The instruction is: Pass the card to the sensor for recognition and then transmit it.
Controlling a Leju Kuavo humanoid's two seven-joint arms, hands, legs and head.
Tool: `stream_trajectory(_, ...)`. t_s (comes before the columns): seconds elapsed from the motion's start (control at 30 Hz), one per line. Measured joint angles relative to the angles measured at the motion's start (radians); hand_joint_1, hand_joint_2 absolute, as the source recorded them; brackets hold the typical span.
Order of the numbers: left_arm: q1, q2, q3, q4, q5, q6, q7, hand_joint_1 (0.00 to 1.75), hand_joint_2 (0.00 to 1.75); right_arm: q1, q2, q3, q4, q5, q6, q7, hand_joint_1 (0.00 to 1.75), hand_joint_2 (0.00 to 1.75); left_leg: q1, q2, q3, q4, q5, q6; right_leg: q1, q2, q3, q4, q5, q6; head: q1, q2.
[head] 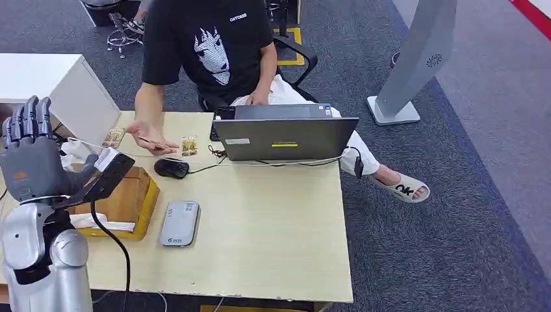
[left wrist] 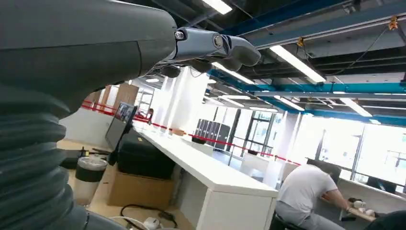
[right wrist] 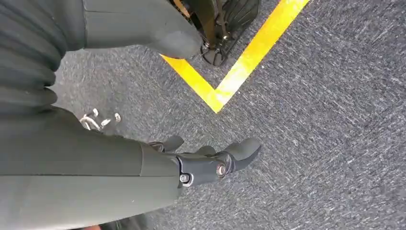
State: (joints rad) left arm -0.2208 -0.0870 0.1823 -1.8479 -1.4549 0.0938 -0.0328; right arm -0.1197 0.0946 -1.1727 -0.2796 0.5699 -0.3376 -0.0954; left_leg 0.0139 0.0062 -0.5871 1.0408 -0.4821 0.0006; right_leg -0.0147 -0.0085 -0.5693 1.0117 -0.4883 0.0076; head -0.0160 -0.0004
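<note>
My left hand [head: 29,153] is raised at the table's left edge with its fingers upright and apart, holding nothing; its fingers [left wrist: 218,45] stand against the ceiling in the left wrist view. A person's hand [head: 148,135] reaches over the table's far left, with a thin card [head: 154,142] at its fingers. Two more cards [head: 189,145] [head: 114,136] lie flat near it. The grey card sensor [head: 179,223] lies on the table in front of me. My right hand [right wrist: 210,163] hangs over the carpet, fingers loosely extended, nothing in it.
A laptop [head: 284,135], a black mouse [head: 171,168] and cables sit at the table's far side. A wooden box [head: 127,198] stands at the left beside the sensor. The person sits behind the table [head: 273,240]. A grey kiosk stand [head: 416,58] rises at the right.
</note>
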Motion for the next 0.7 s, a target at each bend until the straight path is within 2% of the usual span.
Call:
stream_trajectory(0.27, 0.055, 0.006, 0.000, -0.038, 0.024, 0.019, 0.011, 0.00, 1.75, 0.000, 0.000, -0.008, 0.000, -0.005, -0.001, 0.000, 0.00, 1.75, 0.000, 0.000, 0.000, 0.000, 0.000, 0.000, 0.000, 0.000, 0.000, 0.000, 0.000, 0.000, 0.000, 0.000)
stream_trajectory(0.7, 0.068, 0.006, 0.000, -0.049, 0.024, 0.022, 0.011, 0.00, 1.75, 0.000, 0.000, -0.010, 0.000, -0.005, -0.001, 0.000, 0.00, 1.75, 0.000, 0.000, 0.000, 0.000, 0.000, 0.000, 0.000, 0.000, 0.000, 0.000, 0.000, 0.000, 0.000, 0.000)
